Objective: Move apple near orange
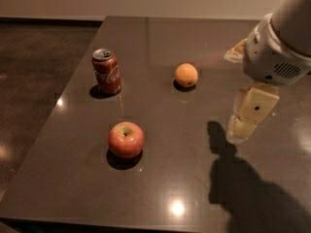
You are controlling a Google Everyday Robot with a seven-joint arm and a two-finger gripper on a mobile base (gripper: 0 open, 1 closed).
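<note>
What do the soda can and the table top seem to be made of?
The soda can looks like thin painted metal, with a silvery rim on top. The table seems polished dark stone or laminate: it mirrors bright lights. The tool, apparently cream plastic, hangs above its right part.

One apple point(126, 139), one orange point(186, 74), one soda can point(107, 72), one table point(160, 193), one gripper point(243, 127) above its right side

My gripper point(244, 121), at the right above the table point(160, 183), looks like matt cream plastic. The table is dark, polished and glossy, mirroring lamp glints. The can point(107, 72) is shiny printed metal. The apple point(126, 139) looks waxy-smooth, the orange point(186, 74) smooth but duller.
</note>
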